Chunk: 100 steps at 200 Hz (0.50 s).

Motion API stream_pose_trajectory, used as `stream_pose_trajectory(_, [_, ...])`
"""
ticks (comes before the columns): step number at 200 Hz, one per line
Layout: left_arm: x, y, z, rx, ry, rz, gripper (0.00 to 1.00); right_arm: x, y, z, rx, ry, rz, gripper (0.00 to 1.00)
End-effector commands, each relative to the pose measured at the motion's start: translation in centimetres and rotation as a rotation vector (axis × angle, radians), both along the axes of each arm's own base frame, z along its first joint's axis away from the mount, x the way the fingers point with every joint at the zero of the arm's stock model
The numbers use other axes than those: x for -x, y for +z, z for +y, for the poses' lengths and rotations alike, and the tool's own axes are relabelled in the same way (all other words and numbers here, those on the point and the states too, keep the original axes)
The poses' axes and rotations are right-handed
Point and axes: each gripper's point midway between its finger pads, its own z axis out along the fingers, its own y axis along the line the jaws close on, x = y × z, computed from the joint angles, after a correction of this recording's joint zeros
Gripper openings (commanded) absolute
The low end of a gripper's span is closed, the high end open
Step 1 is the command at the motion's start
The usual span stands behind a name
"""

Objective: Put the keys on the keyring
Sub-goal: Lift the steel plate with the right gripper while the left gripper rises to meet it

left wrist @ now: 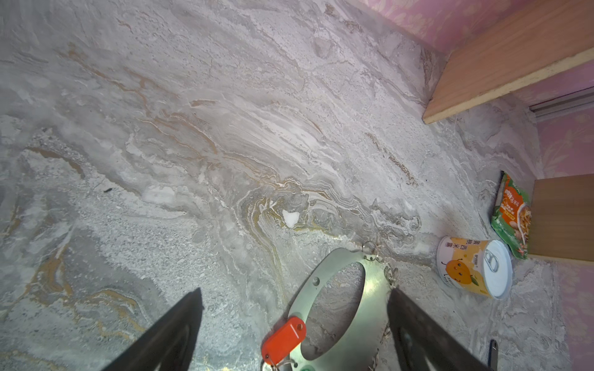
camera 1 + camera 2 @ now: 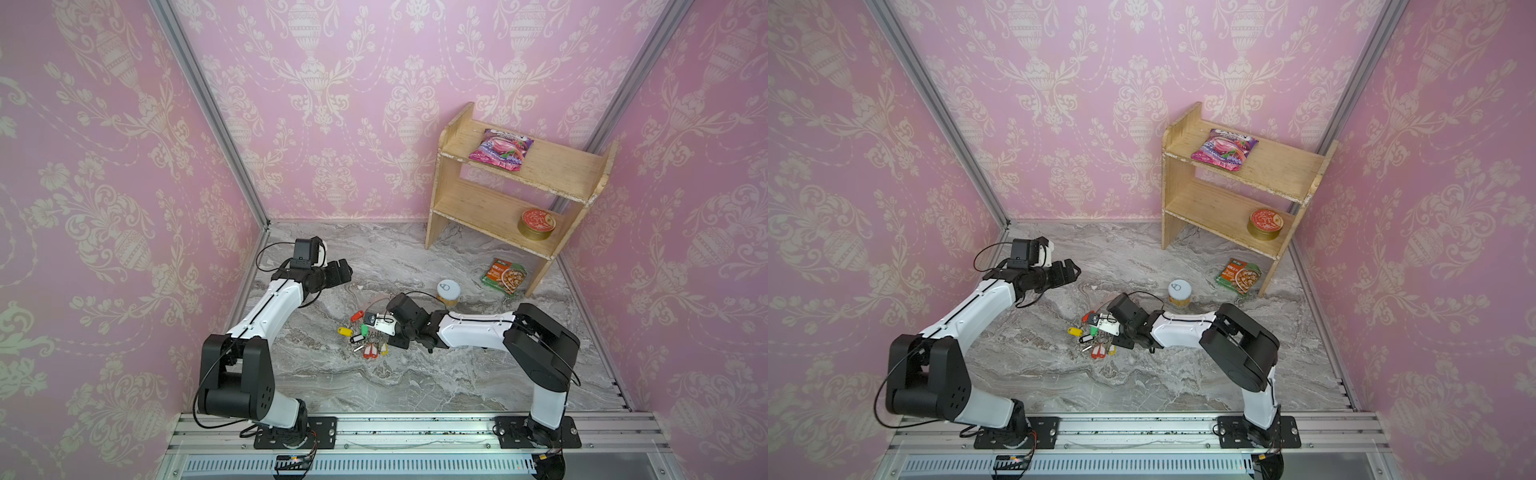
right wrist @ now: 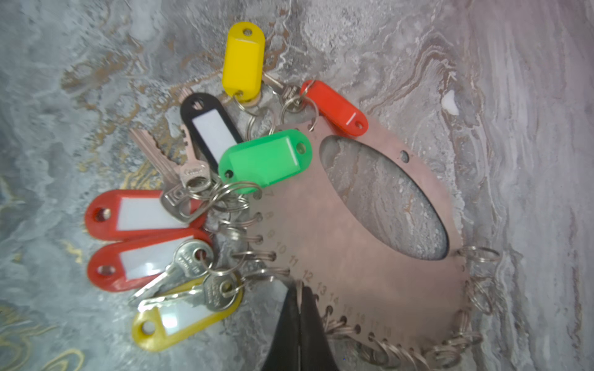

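One keyring (image 3: 321, 244) flat on the marble tabletop (image 3: 514, 96), right gripper (image 3: 299, 289) pinched together at its numbered rim.
Whether it clamps anything there is unclear; in both top views the right wrist (image 2: 409, 316) covers most of the plate. Left gripper (image 1: 296, 290) stands wide apart, away from it. Black-tagged key (image 3: 209, 128) slants from the plain yellow tag (image 3: 243, 57) to the green tag (image 3: 265, 157), which hides its ring end.

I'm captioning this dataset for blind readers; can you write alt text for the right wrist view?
A flat metal keyring plate with an oval hole lies on the marble tabletop, with keys on red, yellow, green and black tags fanned along its numbered edge. The right gripper's black jaws are shut, tips at that edge.
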Motion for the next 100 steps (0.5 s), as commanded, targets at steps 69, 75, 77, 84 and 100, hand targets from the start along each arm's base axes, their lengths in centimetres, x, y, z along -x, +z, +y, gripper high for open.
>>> stream_pose_trajectory(69, [2.5, 6.4, -8.0, 0.127, -0.341, -0.268, 0.90, 1.8, 11.9, -1.9, -0.301, 0.065, 0.056, 0.00])
stream_pose_trajectory(75, [2.9, 6.8, -8.8, 0.131, -0.374, -0.284, 0.89, 1.6, 12.3, -2.2, -0.316, 0.058, 0.064, 0.00])
stream_pose_trajectory(77, [3.0, 6.9, -9.0, 0.131, -0.384, -0.290, 0.89, 1.6, 12.4, -2.3, -0.321, 0.056, 0.068, 0.00])
stream_pose_trajectory(84, [3.6, 7.2, -9.8, 0.132, -0.423, -0.307, 0.88, 1.4, 12.9, -2.8, -0.340, 0.047, 0.077, 0.00])
stream_pose_trajectory(100, [5.3, 7.9, -11.7, 0.125, -0.522, -0.357, 0.86, 1.4, 13.8, -3.6, -0.388, 0.038, 0.117, 0.00])
